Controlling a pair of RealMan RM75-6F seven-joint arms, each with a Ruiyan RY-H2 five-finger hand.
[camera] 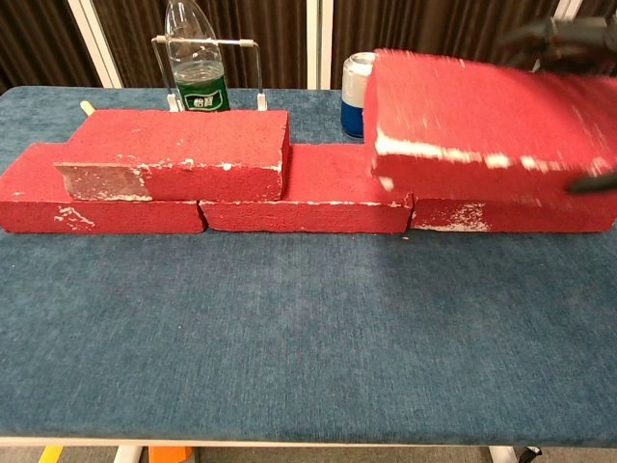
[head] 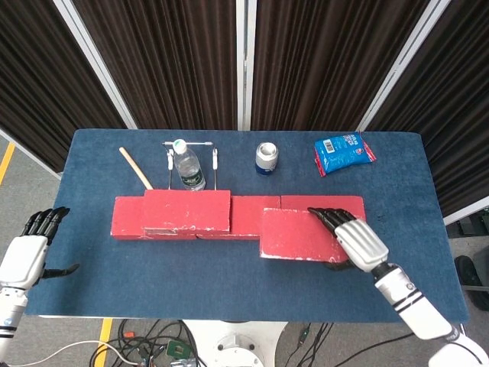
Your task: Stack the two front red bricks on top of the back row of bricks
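The right hand (head: 357, 243) grips a red brick (camera: 482, 121) by its right end, off the counter (head: 229, 283) and over the front edge of the back row (head: 244, 223), beside the brick (head: 186, 211) already stacked on the row's left part. Behind the row stand a bottle (head: 187, 167) in a wire rack (head: 191, 157), a can (head: 266, 158), a blue packet (head: 343, 152) and a wooden stick (head: 135, 167), the can partly hidden by the held brick in the chest view. The left hand (head: 27, 252) hangs off the counter's left edge, holding nothing, fingers apart.
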